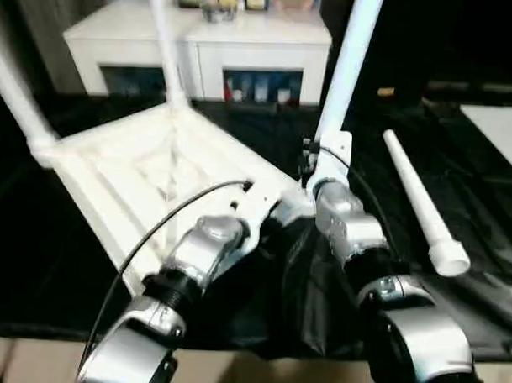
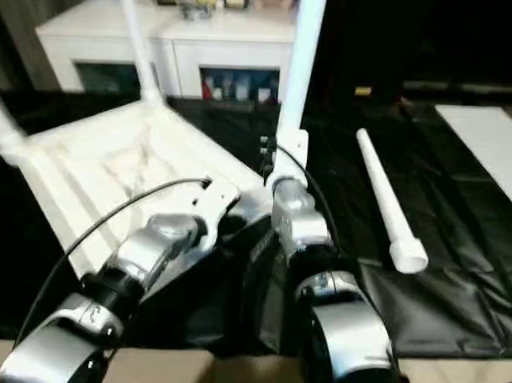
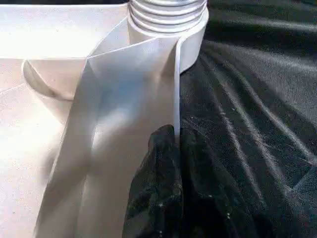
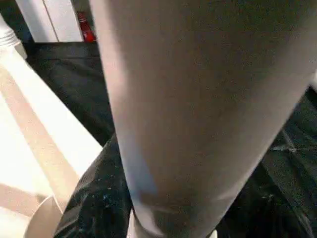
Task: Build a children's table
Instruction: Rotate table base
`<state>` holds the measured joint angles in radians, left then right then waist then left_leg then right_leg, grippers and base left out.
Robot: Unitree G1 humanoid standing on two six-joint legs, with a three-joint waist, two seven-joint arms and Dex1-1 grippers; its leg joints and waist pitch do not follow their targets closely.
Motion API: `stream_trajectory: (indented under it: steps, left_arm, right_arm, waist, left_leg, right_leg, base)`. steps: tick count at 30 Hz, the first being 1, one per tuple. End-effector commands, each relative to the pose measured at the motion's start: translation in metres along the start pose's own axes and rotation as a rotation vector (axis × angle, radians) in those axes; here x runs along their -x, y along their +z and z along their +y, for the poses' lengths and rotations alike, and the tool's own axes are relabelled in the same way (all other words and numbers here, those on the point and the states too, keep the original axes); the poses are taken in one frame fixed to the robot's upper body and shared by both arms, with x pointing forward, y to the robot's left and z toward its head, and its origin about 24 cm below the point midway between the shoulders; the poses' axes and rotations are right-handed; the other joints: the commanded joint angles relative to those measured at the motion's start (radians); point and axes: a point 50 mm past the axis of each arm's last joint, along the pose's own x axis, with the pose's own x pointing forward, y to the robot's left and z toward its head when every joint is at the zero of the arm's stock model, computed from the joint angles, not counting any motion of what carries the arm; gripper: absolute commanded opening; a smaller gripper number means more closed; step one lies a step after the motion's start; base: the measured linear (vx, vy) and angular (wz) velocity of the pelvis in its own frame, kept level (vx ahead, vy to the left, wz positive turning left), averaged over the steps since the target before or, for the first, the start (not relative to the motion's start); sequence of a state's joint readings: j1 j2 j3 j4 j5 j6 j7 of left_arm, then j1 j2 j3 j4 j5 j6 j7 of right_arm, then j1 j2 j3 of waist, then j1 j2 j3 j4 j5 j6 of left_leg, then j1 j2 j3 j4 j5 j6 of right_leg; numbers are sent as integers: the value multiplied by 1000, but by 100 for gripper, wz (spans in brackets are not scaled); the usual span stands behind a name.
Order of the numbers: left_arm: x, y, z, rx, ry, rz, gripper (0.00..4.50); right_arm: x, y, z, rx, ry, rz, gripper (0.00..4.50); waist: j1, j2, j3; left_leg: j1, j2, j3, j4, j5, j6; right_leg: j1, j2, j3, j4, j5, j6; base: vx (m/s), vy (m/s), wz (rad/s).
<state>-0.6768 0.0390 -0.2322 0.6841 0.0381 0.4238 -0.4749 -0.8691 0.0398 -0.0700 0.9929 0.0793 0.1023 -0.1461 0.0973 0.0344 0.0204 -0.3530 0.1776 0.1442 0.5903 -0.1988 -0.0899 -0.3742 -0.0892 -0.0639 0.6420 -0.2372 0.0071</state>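
Observation:
The white tabletop (image 1: pixel 147 175) lies upside down on black cloth, its ribbed underside facing up. Two white legs stand in its sockets, one at the far left corner (image 1: pixel 15 99) and one at the back corner (image 1: pixel 164 45). A third leg (image 1: pixel 349 60) stands upright at the near right corner, and my right gripper (image 1: pixel 317 173) is shut on its lower part. Its ribbed end (image 3: pixel 168 10) sits in the corner socket (image 3: pixel 193 39). My left gripper (image 1: pixel 272 213) is shut on the tabletop's thin rim beside that socket, a black finger (image 3: pixel 158 188) pressed against the rim wall. A fourth leg (image 1: pixel 419 206) lies loose on the cloth to the right.
A white cabinet (image 1: pixel 202 47) with glass doors stands behind the work. A flat white board (image 1: pixel 502 133) lies at the far right. Black cloth (image 1: pixel 455 274) covers the surface, and a pale strip (image 1: pixel 31 360) runs along the near edge.

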Motion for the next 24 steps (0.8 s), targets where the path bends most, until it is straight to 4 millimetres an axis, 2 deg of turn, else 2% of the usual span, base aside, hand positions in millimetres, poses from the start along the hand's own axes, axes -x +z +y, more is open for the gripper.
stream_trajectory:
  steps: [1, 2, 3, 5, 7, 9, 10, 11, 12, 13, 16, 17, 18, 19, 21, 23, 24]
  left_arm:
    - [10, -8, 29, 15, 156, 26, 0]
    - [11, -9, 29, 14, 157, 27, 0]
    - [12, -10, 30, 13, 155, 30, 0]
    - [13, -11, 31, 11, 154, 32, 0]
    - [15, -12, 33, -1, 143, 37, 0]
    - [15, -13, 33, -9, 135, 37, 0]
    - [16, -13, 34, -16, 126, 32, 0]
    - [17, -13, 34, -18, 123, 30, 0]
    - [19, -13, 35, -27, 114, 22, 0]
    - [20, -12, 36, -35, 112, 17, 0]
    - [22, -12, 40, -43, 112, 15, 0]
    - [23, -12, 41, -48, 111, 16, 0]
    - [23, -12, 41, -48, 111, 16, 0]
    - [24, -13, 42, -56, 107, 18, 0]
    - [25, -13, 43, -60, 107, 17, 0]
    - [25, -13, 43, -62, 106, 15, 0]
    - [25, -13, 43, -62, 106, 14, 0]
  right_arm:
    - [10, -63, 3, 6, 15, 252, 184]
    - [10, -62, 4, 12, 26, 247, 184]
    - [10, -60, 5, 12, 36, 238, 184]
    - [9, -57, 7, -5, 48, 228, 184]
    - [7, -51, 8, -41, 63, 207, 240]
    - [6, -48, 8, -49, 66, 197, 256]
    - [5, -45, 8, -61, 76, 185, 262]
    - [5, -44, 7, -65, 79, 181, 270]
    - [3, -39, 8, -66, 100, 168, 270]
    - [2, -36, 8, -64, 114, 160, 290]
    - [0, -26, 6, -57, 132, 139, 309]
    - [-1, -23, 6, -58, 141, 133, 316]
    - [-1, -23, 6, -58, 141, 133, 328]
    - [-1, -18, 5, -58, 157, 120, 349]
    - [-2, -13, 4, -57, 168, 96, 354]
    - [-3, -8, 3, -70, 182, 75, 372]
    - [-3, -5, 3, -80, 189, 65, 372]
  waist:
    - [-10, -4, -24]
    - [-10, -4, -25]
    - [-12, -3, -25]
    - [-15, -3, -27]
    - [-14, -3, -27]
    - [-13, -3, -27]
    - [-18, -5, -28]
    - [-20, -8, -32]
    - [-21, -7, -34]
    - [-22, -8, -33]
    - [-26, -5, -35]
    - [-28, -1, -38]
    - [-28, -1, -38]
    - [-31, -2, -39]
    - [-32, 0, -41]
    - [-33, -1, -47]
    - [-33, -2, -47]
  left_leg:
    - [4, 33, -5, -93, -363, -26]
    - [7, 35, -6, -97, -383, -20]
    - [5, 37, -7, -98, -379, -18]
    - [-4, 39, -8, -105, -341, -12]
    - [-1, 40, -4, -106, -319, -7]
    - [-3, 39, -3, -106, -301, -2]
    - [-10, 39, -5, -107, -291, -3]
    - [-21, 40, -8, -107, -241, -4]
    - [-18, 40, -5, -105, -223, 0]
    - [-15, 38, -1, -100, -209, 12]
    - [-15, 39, 2, -96, -165, 30]
    - [-14, 40, 3, -95, -153, 37]
    - [-14, 40, 3, -95, -153, 37]
    - [-13, 40, 5, -90, -128, 47]
    - [-11, 40, 6, -87, -102, 59]
    - [-14, 38, 9, -76, -30, 88]
    - [-14, 36, 9, -74, -20, 97]
  right_leg:
    - [21, -53, 46, -109, -242, -176]
    - [17, -59, 49, -117, -306, -157]
    - [18, -60, 50, -119, -312, -151]
    - [26, -58, 46, -119, -285, -140]
    - [23, -60, 48, -122, -262, -144]
    - [24, -60, 48, -122, -250, -148]
    - [29, -62, 48, -119, -238, -153]
    - [40, -64, 44, -113, -194, -154]
    - [38, -60, 43, -111, -165, -157]
    - [33, -59, 44, -110, -132, -169]
    - [35, -58, 43, -103, -60, -208]
    - [36, -58, 42, -99, -26, -222]
    - [36, -58, 42, -99, -26, -222]
    - [37, -56, 40, -95, 31, -239]
    - [39, -55, 39, -91, 78, -254]
    - [41, -54, 38, -81, 191, -276]
    - [42, -54, 39, -79, 214, -281]
  base:
    - [0, 0, 0]
    - [0, 0, 0]
    - [0, 0, 0]
    - [0, 0, 0]
    - [0, 0, 0]
    - [0, 0, 0]
    - [0, 0, 0]
    - [0, 0, 0]
    - [0, 0, 0]
    - [0, 0, 0]
    - [0, 0, 0]
    - [0, 0, 0]
    - [0, 0, 0]
    - [0, 0, 0]
    - [0, 0, 0]
    - [0, 0, 0]
    - [0, 0, 0]
